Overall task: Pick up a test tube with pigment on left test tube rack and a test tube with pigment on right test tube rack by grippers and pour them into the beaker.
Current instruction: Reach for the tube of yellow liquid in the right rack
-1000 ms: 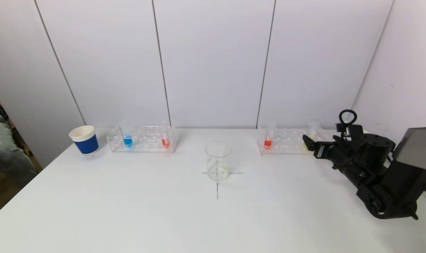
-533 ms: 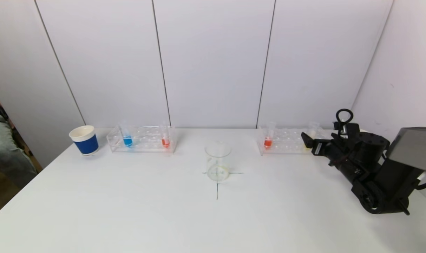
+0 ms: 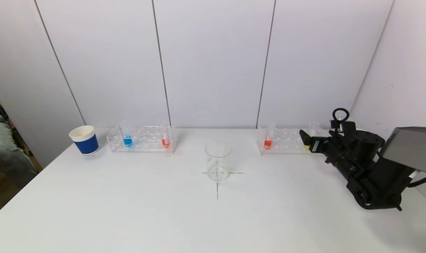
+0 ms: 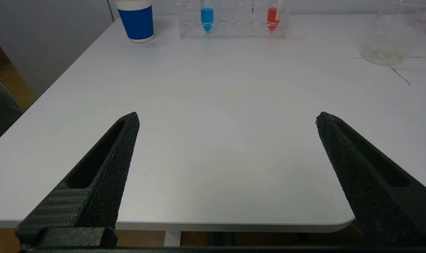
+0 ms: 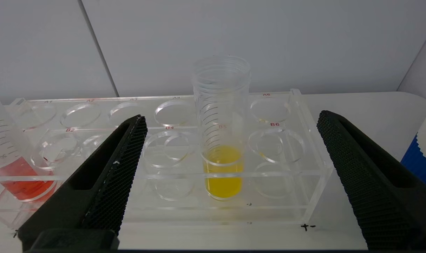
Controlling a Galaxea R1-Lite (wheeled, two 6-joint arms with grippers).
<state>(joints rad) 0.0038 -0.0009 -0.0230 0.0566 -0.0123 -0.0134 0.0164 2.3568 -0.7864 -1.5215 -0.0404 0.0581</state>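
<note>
Blue paper cup (image 3: 84, 140) is standing at table's (image 3: 128, 211) far left. Beside it, left rack (image 3: 142, 139), clear acrylic, is holding a blue-pigment tube (image 3: 127, 140) and a red-pigment tube (image 3: 165, 141), both conical-tipped. Left gripper (image 4: 227, 119) is hanging released, textured black fingers (image 4: 104, 168) spread wide, above the near table edge. Clear beaker (image 3: 217, 161) is sitting on the crossmark, centre. Right rack (image 3: 286, 141) is carrying an orange-red tube (image 3: 268, 140) and a yellow-pigment tube (image 5: 221, 130), graduated, threaded at the mouth. Right gripper (image 5: 230, 123) is facing the yellow tube, spread wide, not touching it
</note>
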